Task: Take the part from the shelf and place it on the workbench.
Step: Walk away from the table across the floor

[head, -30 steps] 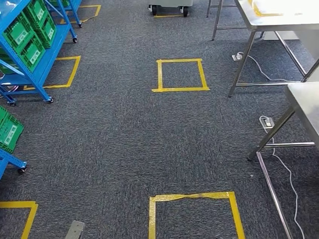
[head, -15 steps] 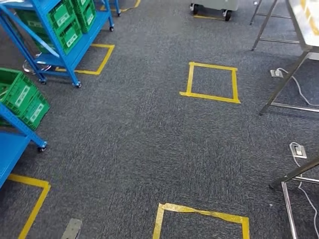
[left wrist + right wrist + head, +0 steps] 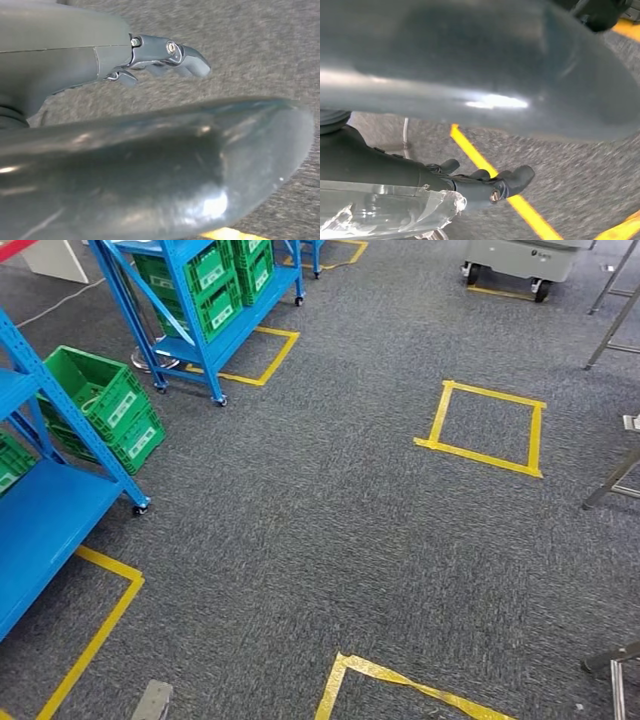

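Grey speckled carpet (image 3: 317,540), short-piled and flat, covers the whole floor. At 9 o'clock stands the near shelf (image 3: 45,520), blue painted steel on small castors with a smooth, bare lower deck. A second blue shelf (image 3: 226,337) stands at 11 o'clock. Green plastic crates (image 3: 106,400), ribbed and white-labelled, sit stacked on the floor behind the near shelf, and more crates (image 3: 219,280) fill the far one. The part cannot be made out among them. A grey wheeled cart (image 3: 521,258) is at 1 o'clock, and thin steel legs (image 3: 611,480) slant in at 3 o'clock. Yellow tape marks squares on the carpet: one whole square (image 3: 477,457) at 2 o'clock, others cut off at 6, 8 and 11 o'clock. In the wrist views, the left hand (image 3: 166,55) hangs above the carpet, its dark fingers loosely stretched with nothing in them. The right hand (image 3: 490,182) hangs over a tape line (image 3: 478,157), fingers likewise loose and holding nothing. A clear crinkled film (image 3: 388,210) lies alongside it; what it is cannot be told.
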Robot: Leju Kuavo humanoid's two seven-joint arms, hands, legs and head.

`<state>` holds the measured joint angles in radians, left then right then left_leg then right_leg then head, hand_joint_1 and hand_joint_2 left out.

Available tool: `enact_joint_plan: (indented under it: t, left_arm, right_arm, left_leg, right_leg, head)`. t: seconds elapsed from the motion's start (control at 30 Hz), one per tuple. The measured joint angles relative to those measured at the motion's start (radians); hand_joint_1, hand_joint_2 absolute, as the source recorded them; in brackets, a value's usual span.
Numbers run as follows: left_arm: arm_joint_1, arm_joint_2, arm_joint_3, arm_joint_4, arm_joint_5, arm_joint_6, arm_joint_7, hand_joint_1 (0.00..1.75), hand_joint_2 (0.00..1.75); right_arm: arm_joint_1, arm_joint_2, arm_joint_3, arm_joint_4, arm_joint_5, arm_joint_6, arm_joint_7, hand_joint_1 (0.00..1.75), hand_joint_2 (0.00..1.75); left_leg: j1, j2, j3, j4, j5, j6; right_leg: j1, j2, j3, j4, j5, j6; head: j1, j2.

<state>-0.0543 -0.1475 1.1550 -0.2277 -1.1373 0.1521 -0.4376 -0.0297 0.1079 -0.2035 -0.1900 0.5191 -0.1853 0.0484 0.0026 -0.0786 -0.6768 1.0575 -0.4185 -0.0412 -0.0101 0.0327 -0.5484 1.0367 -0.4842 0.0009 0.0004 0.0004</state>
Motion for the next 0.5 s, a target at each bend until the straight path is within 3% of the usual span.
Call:
enact_joint_plan:
  t: [0.03,0.07,0.13,0.17,0.2,0.27,0.3,0.33,0.4,0.43,0.5]
  left_arm:
    - [-0.003,-0.002,0.000,0.000,0.000,-0.001,0.000,0.00,0.00]
    - [-0.007,-0.002,0.000,0.000,-0.001,-0.002,0.000,0.00,0.00]
    - [-0.010,-0.002,0.000,0.000,-0.001,-0.002,0.002,0.00,0.00]
    - [-0.009,-0.002,0.000,0.000,-0.002,-0.001,0.004,0.00,0.00]
    - [-0.009,-0.001,0.000,0.000,-0.002,-0.001,0.006,0.00,0.00]
    - [-0.010,0.000,0.000,0.000,-0.004,0.001,0.011,0.00,0.00]
    - [-0.013,0.000,-0.001,0.000,-0.006,0.002,0.013,0.00,0.00]
    - [-0.015,0.001,-0.001,0.000,-0.008,0.003,0.014,0.00,0.00]
    - [-0.014,0.001,-0.001,0.000,-0.011,0.004,0.015,0.00,0.00]
    - [-0.010,0.001,-0.001,0.000,-0.012,0.004,0.016,0.00,0.00]
    - [-0.007,0.001,0.000,0.000,-0.013,0.004,0.016,0.00,0.00]
  right_arm:
    - [0.001,0.000,0.000,0.000,0.000,0.000,0.000,0.00,0.00]
    - [0.004,0.000,0.000,0.000,0.001,0.000,-0.001,0.00,0.00]
    - [0.009,0.000,0.000,0.000,0.002,0.000,0.000,0.00,0.00]
    - [0.008,0.001,-0.001,0.000,0.002,0.000,-0.001,0.00,0.00]
    - [0.008,0.001,-0.001,0.000,0.003,0.000,-0.001,0.00,0.00]
    - [0.006,0.002,-0.001,0.000,0.006,0.000,-0.003,0.00,0.00]
    - [0.005,0.002,-0.001,0.000,0.008,0.000,-0.004,0.00,0.00]
    - [0.004,0.002,-0.001,0.000,0.009,0.000,-0.005,0.00,0.00]
    - [0.001,0.002,-0.001,0.000,0.010,0.000,-0.006,0.00,0.00]
    - [-0.001,0.002,-0.001,0.000,0.010,0.000,-0.007,0.00,0.00]
    - [-0.004,0.002,-0.001,0.000,0.011,-0.001,-0.008,0.00,0.00]
  left_leg:
    - [-0.001,0.035,-0.020,0.053,-0.043,-0.002]
    - [-0.001,0.053,-0.042,0.118,-0.085,-0.005]
    - [0.001,0.065,-0.060,0.205,-0.127,-0.010]
    - [0.002,0.068,-0.044,0.200,-0.121,-0.011]
    - [0.002,0.074,-0.009,0.160,-0.102,-0.013]
    - [0.000,0.119,0.085,0.027,-0.062,-0.014]
    - [-0.001,0.138,0.118,-0.025,-0.052,-0.009]
    - [-0.003,0.151,0.134,-0.055,-0.049,-0.002]
    - [-0.005,0.135,0.133,-0.066,-0.046,0.017]
    - [-0.004,0.124,0.132,-0.067,-0.043,0.024]
    - [0.001,0.102,0.131,-0.070,-0.036,0.036]
  right_leg:
    - [0.001,-0.016,-0.002,-0.002,0.006,-0.004]
    - [0.002,-0.034,-0.008,-0.003,0.009,-0.006]
    - [0.003,-0.069,-0.019,-0.002,0.013,-0.006]
    - [0.003,-0.085,-0.023,-0.002,0.015,-0.005]
    - [0.002,-0.099,-0.027,-0.002,0.017,-0.003]
    - [0.005,-0.124,-0.030,-0.001,0.018,0.005]
    - [0.008,-0.137,-0.030,0.000,0.019,0.010]
    - [0.011,-0.148,-0.028,0.000,0.020,0.016]
    - [0.013,-0.171,-0.022,-0.005,0.023,0.026]
    - [0.012,-0.166,-0.021,-0.004,0.021,0.032]
    - [0.007,-0.114,-0.039,0.043,-0.014,0.042]
  head:
    - [-0.005,0.000]
    - [-0.008,0.000]
    - [-0.009,0.000]
    - [-0.009,0.000]
    - [-0.009,0.000]
    - [-0.010,0.000]
    - [-0.010,0.000]
    - [-0.010,0.000]
    - [-0.009,0.000]
    - [-0.008,0.000]
    - [-0.006,0.000]
